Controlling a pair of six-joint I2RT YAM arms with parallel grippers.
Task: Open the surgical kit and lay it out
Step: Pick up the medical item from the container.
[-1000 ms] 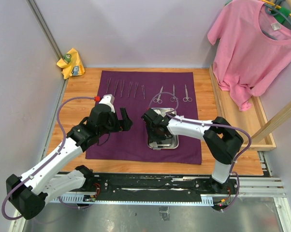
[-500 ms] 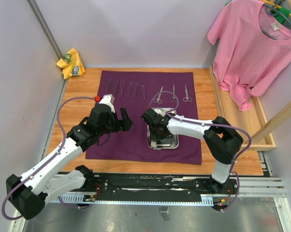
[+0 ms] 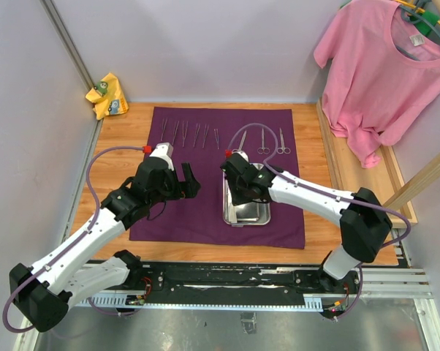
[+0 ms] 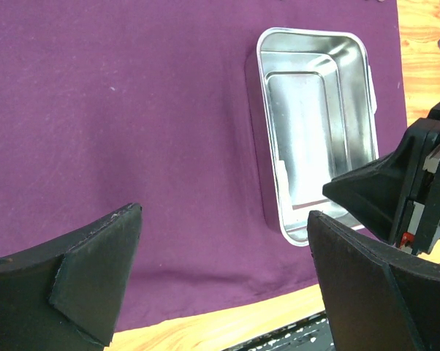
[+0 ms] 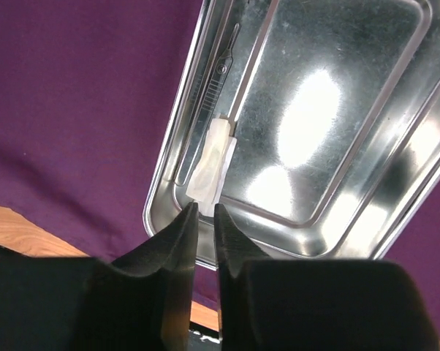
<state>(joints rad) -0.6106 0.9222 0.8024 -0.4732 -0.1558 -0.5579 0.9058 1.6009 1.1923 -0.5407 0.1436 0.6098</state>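
- At the left of the wooden surface (image 3: 125, 139), the left gripper (image 4: 220, 285) hangs over the purple cloth (image 3: 205, 212). Its jaws are wide apart and empty, and it has not moved over the last second.
- Along the cloth's far edge the forceps (image 3: 187, 134) lie in a row, with the scissors (image 3: 262, 145) to their right.
- The steel tray (image 3: 248, 212) sits mid-cloth. A slim instrument (image 5: 224, 66) and a white gauze piece (image 5: 213, 161) lie against its wall.
- The right gripper (image 5: 204, 208) has drawn back from low over the tray toward its far end, and its elbow has swung out to the right. Its jaws are almost together with nothing visibly clamped, and the gauze ends just past the tips.
- The pinch looks to have missed, so both items probably still need lifting out.
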